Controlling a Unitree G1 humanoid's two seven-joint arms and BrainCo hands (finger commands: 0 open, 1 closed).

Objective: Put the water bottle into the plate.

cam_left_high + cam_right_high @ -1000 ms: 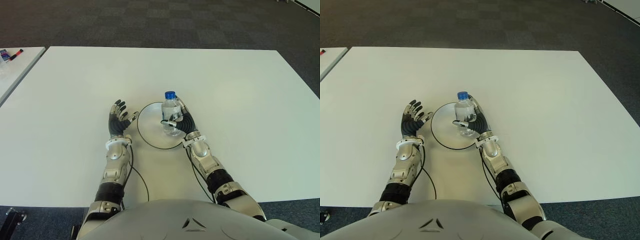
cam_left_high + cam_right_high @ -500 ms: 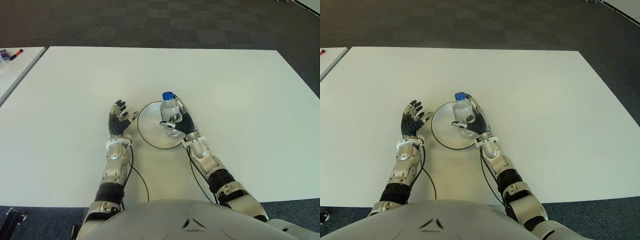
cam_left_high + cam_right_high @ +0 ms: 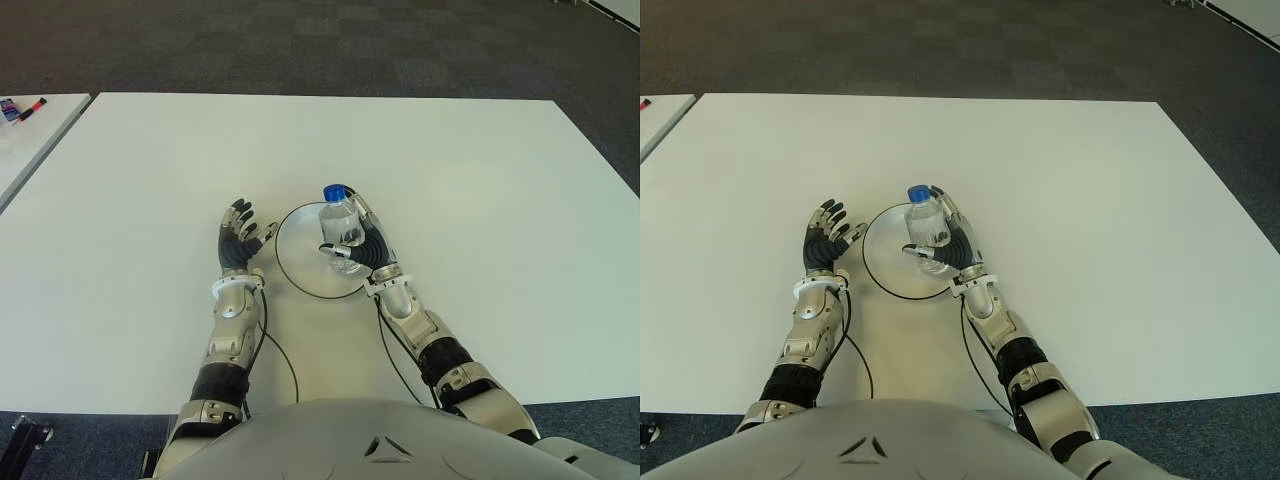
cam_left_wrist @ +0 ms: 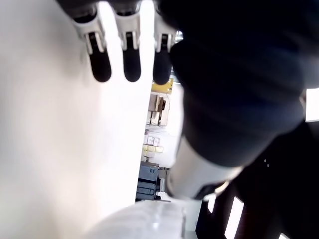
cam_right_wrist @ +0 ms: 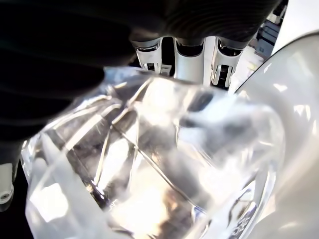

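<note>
Over the plate (image 3: 300,262), the water bottle (image 3: 338,225) sits clasped in the right robot hand (image 3: 365,247); left robot hand (image 3: 237,240) spread alongside.

Cam setup: 2 head eyes + 2 wrist cams.
Head stereo pair looks fwd/down from above the torso; both share the table (image 3: 480,160), plate (image 3: 295,262), bottle (image 3: 340,228) and both arms, w/ slight sideways offset. L wrist cam sits v. close behind left hand (image 4: 124,50), along the tabletop. R wrist cam nearly against the bottle in right hand (image 5: 189,45).
</note>
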